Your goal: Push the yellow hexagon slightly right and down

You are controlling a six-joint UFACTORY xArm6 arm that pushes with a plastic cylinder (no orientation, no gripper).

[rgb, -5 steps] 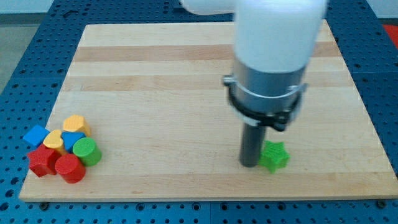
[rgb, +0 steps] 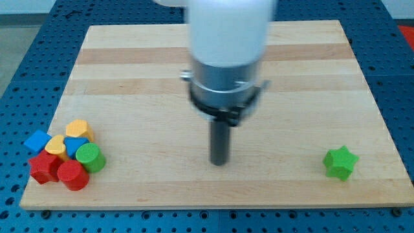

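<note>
My tip (rgb: 220, 162) rests on the wooden board (rgb: 194, 77) near its middle, toward the view's bottom. Two yellow blocks lie in a cluster at the view's bottom left: one (rgb: 57, 146) inside the cluster looks like a heart, the other, the hexagon, sits at the cluster's top. My tip is far to the right of both and touches no block.
The cluster also holds a blue block (rgb: 37, 140), a second blue block (rgb: 76, 145), a green cylinder (rgb: 90, 157), a red block (rgb: 43, 167) and a red cylinder (rgb: 72, 175). A green star (rgb: 340, 162) lies alone at the bottom right.
My tip has moved left, away from the green star. The green star now lies farther right than before. The cluster has not moved.
</note>
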